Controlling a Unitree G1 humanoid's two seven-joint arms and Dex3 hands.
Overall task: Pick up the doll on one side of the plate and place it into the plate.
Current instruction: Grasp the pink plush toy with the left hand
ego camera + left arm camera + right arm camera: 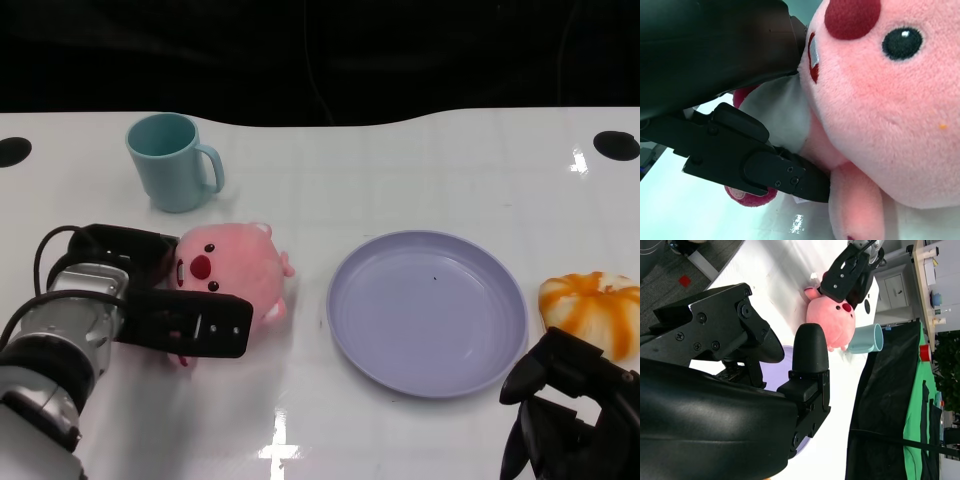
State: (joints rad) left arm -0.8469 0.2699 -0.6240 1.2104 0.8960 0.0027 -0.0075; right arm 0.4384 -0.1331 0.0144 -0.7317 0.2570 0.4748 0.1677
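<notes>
A pink plush doll (235, 270) with a red nose lies on the white table, left of the lavender plate (430, 310). My left hand (170, 300) grips it, with one black finger along its near side and the thumb behind it. Up close, the fingers (765, 165) press into the doll (890, 100) under its face. The doll still rests on the table. My right hand (570, 400) hovers low at the plate's near right, fingers apart and holding nothing. From the right wrist view I see the doll (832, 322) under my left hand (847, 272).
A teal mug (175, 160) stands behind the doll, toward the table's far left. An orange and white plush pumpkin (592, 310) lies right of the plate, just beyond my right hand. The table's far edge meets a dark backdrop.
</notes>
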